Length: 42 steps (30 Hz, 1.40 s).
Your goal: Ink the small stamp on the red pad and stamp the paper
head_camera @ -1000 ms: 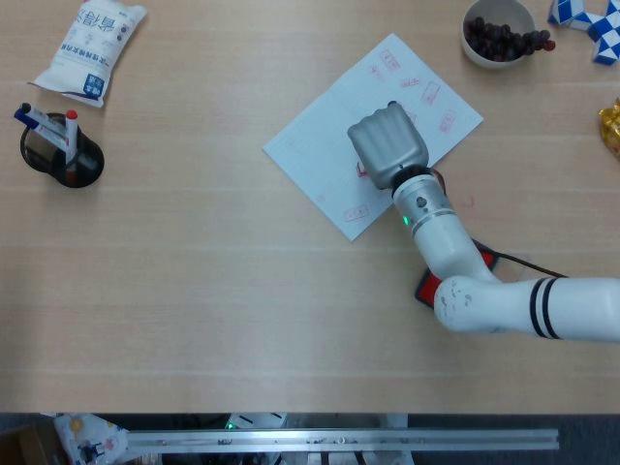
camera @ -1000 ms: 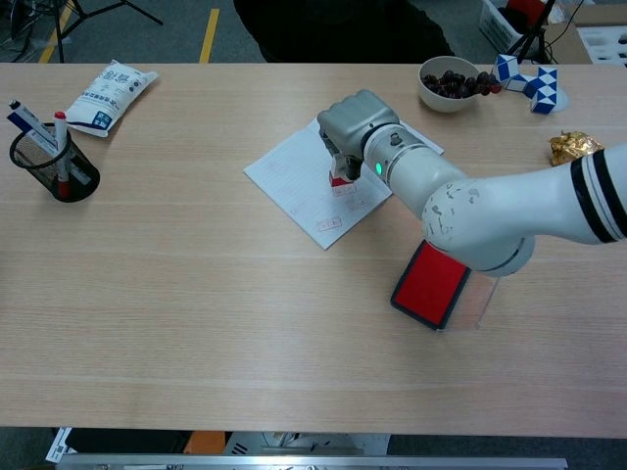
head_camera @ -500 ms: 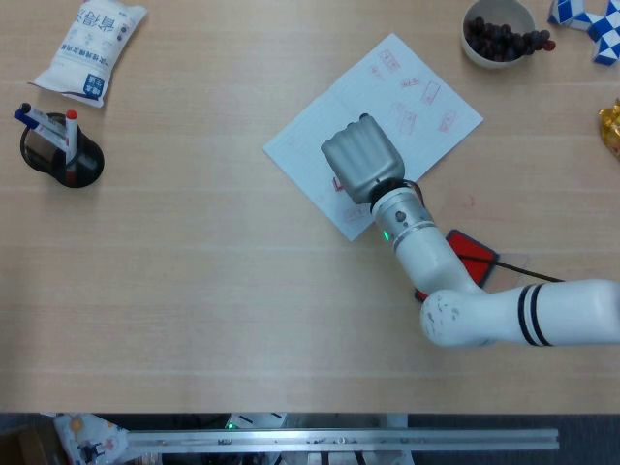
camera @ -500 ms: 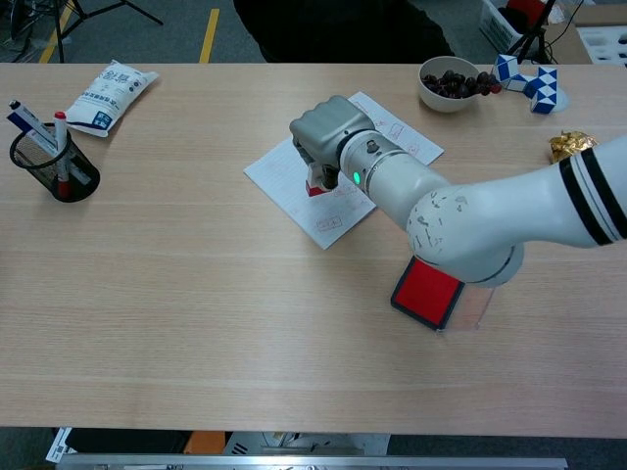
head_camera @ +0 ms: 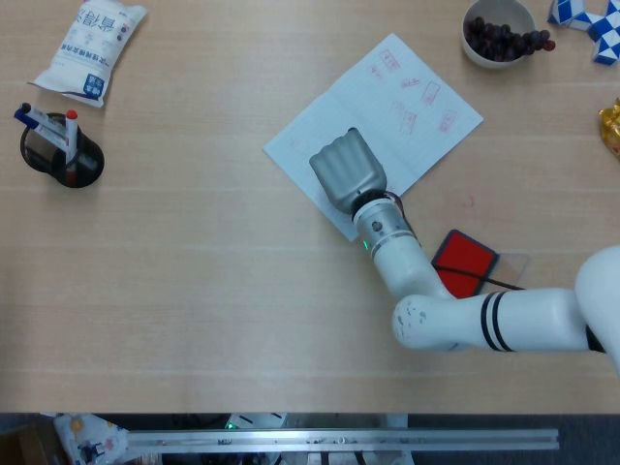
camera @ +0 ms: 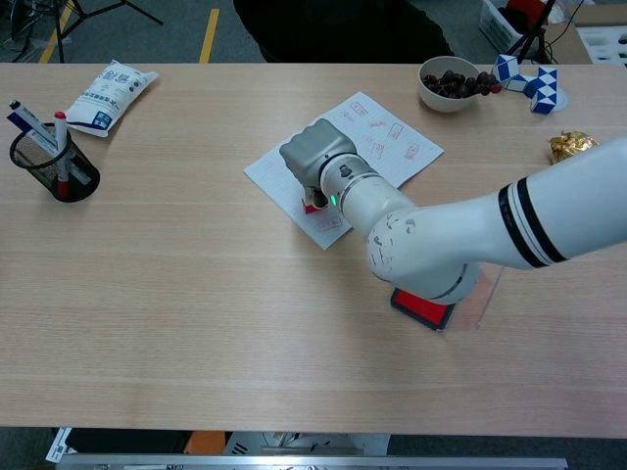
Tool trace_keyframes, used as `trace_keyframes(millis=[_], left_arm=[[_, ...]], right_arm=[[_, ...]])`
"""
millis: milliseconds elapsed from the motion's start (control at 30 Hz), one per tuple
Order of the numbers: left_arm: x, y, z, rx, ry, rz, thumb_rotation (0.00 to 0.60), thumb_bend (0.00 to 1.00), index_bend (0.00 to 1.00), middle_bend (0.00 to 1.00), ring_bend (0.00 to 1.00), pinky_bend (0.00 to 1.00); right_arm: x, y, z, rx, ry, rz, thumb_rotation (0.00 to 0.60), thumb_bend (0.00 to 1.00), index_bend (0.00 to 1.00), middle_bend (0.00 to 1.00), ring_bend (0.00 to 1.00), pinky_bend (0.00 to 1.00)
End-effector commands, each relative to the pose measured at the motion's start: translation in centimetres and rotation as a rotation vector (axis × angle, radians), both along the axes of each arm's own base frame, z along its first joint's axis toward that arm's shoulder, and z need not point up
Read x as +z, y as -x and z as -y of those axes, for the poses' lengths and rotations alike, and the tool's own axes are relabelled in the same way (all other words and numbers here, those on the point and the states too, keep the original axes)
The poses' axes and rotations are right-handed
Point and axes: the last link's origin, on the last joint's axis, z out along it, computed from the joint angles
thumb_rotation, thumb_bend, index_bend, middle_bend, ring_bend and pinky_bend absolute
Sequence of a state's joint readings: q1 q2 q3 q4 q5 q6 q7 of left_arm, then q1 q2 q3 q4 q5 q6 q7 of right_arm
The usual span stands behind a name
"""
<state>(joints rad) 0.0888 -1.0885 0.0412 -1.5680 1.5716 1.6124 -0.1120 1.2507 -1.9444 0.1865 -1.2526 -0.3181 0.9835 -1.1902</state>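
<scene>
step: stamping the paper (head_camera: 373, 121) | right hand (head_camera: 347, 170) was closed tight around the small stamp (camera: 312, 204), low on the sheet's 7 o'clock corner | red pad (head_camera: 463, 262) lay at 4 o'clock from the hand | tip: push straight down, no sliding | left hand: not seen

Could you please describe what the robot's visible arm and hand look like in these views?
The right arm is glossy white with two black bands, slightly scuffed at one joint. A silver wrist ring carries a small green light. The robot hand is matte grey.
</scene>
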Motion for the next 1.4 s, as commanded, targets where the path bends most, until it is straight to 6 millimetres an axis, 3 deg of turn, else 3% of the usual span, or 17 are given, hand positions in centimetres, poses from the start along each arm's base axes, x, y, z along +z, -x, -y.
trace_keyframes(millis=[33,1400], left_arm=[[0.0,0.1,0.0,0.003,0.001,0.000,0.600,0.12,0.00,0.11,0.13,0.09],[0.0,0.3,0.2,0.010,-0.006,0.000,0.600,0.12,0.00,0.11,0.13,0.09]], right_arm=[[-0.6,0.0,-0.2,0.006,-0.004,-0.014,0.600,0.35,0.74,0.56,0.45,0.39],[-1.7,1.4,0.3,-0.018,0.015,-0.036,0.600,0.35,0.77,0.58,0.45,0.39]])
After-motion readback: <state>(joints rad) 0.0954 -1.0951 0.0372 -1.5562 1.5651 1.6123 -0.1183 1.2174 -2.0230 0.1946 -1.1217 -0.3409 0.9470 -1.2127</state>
